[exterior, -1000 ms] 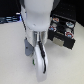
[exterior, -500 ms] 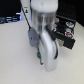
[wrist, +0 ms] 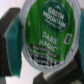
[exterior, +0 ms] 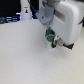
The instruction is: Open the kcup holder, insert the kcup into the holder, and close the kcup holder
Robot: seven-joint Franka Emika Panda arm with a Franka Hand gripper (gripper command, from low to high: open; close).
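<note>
- Table (exterior: 25,57): a pale, flat surface that fills most of the exterior view, from the lower left corner across to the right edge.
- Robot arm (exterior: 62,17): a bulky white-and-grey body in the upper right of the exterior view, reaching down toward the centre right of the frame and covering much of what stands behind it.
- Kcup holder (exterior: 69,46): only a dark sliver shows at the centre right of the exterior view, just below the arm's white housing; its drawer fronts and handles are hidden or too blurred to make out.
- Gripper (exterior: 51,40): at the centre right of the exterior view, low over the table and just beside the dark sliver of the holder. In the wrist view a teal-green finger pad (wrist: 10,35) at the left edge lies against the pod's rim, with the dark finger behind it. The pincer is clamped on the pod.
- Kcup (wrist: 46,31): fills the centre and upper part of the wrist view, its green foil lid facing the camera with white lettering and a pale rim around it. In the exterior view it appears as a small green spot (exterior: 50,35) between the fingers, above the table surface.
</note>
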